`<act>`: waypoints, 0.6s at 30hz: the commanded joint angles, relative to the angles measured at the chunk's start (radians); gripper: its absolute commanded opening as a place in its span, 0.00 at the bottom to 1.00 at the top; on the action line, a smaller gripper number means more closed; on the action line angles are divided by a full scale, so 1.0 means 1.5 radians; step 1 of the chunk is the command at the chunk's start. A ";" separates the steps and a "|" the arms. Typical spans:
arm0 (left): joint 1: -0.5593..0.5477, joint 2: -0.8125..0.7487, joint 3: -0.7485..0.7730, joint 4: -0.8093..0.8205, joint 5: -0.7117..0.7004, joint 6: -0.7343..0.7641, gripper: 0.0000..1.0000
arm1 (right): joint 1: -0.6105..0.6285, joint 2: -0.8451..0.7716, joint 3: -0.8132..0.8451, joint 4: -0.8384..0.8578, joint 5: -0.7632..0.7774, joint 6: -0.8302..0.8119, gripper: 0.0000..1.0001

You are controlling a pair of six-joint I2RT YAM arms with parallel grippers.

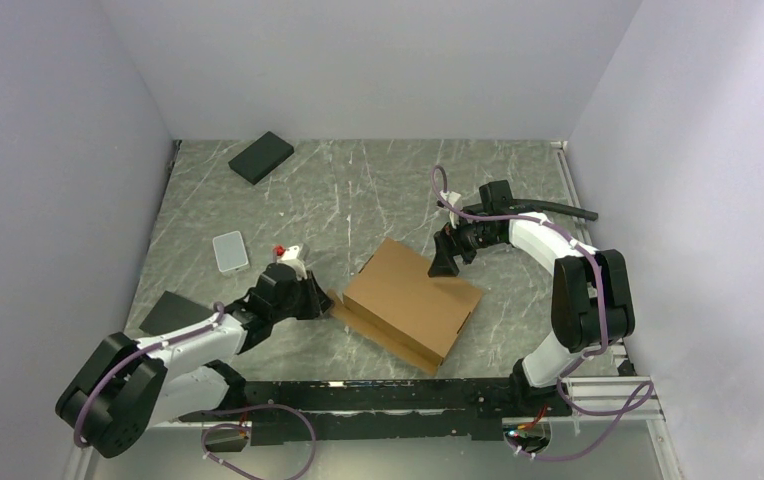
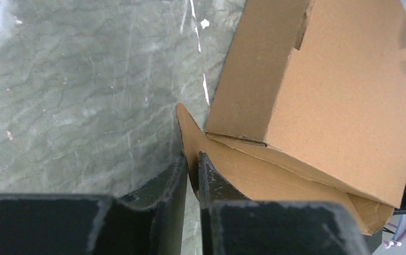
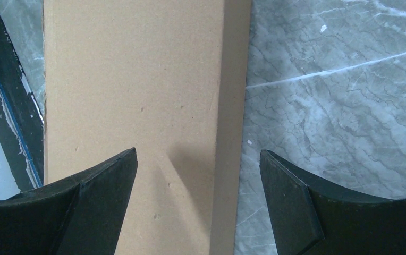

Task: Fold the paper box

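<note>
though angular, matte brown paper box (image 1: 410, 300)

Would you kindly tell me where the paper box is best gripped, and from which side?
Pinch the paper box by the flap sticking out leftward, coming low from the left: it is a thin layer jaws can straddle; the folded body looks too broad.

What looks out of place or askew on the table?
The brown corrugated cardboard box lies skewed to the grey marbled table edges, one unfolded flap sticking out, pinched in the left gripper. Nothing looks spilled or torn.
</note>
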 commanded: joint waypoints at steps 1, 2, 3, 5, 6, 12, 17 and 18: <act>0.000 0.003 0.014 0.037 0.014 0.015 0.15 | 0.003 -0.002 0.001 0.016 -0.019 0.000 0.89; 0.000 0.001 0.013 0.039 0.012 0.020 0.14 | 0.004 -0.002 0.001 0.016 -0.019 0.001 0.88; 0.000 -0.002 0.012 0.041 0.014 0.025 0.12 | 0.004 -0.002 0.001 0.016 -0.018 0.000 0.89; 0.000 -0.009 0.005 0.054 0.022 0.034 0.05 | 0.004 -0.001 0.000 0.017 -0.018 0.000 0.89; 0.000 -0.013 0.001 0.063 0.026 0.038 0.02 | 0.004 -0.001 0.001 0.017 -0.018 0.000 0.89; -0.001 -0.034 -0.012 0.077 0.046 0.067 0.00 | 0.005 0.001 0.000 0.017 -0.017 0.001 0.88; -0.004 -0.038 -0.024 0.093 0.060 0.077 0.00 | 0.007 0.003 -0.001 0.023 -0.010 0.007 0.88; -0.006 -0.039 -0.029 0.100 0.059 0.079 0.00 | 0.009 0.005 -0.003 0.026 -0.006 0.011 0.88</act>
